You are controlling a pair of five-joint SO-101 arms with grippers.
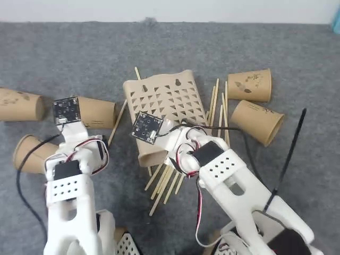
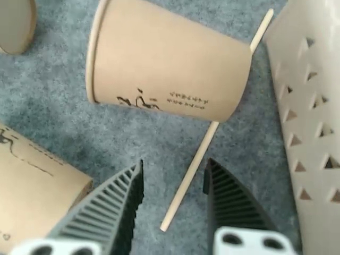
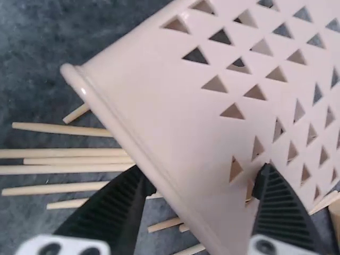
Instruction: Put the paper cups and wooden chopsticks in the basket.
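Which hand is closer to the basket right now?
Right. The right hand straddles the basket at its rim; the left hand sits beside it, over a lone chopstick by a cup.

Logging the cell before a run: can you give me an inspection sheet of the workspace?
Surface: grey carpet.
Job's things: beige perforated plastic basket on its side; five brown paper cups lying around it; wooden chopsticks scattered beside it.
Clutter: nothing seen.
Grippers: left gripper open over one chopstick; right gripper open astride the basket's rim.
Cables: black cables running along the arms.
Surroundings: white wall behind.
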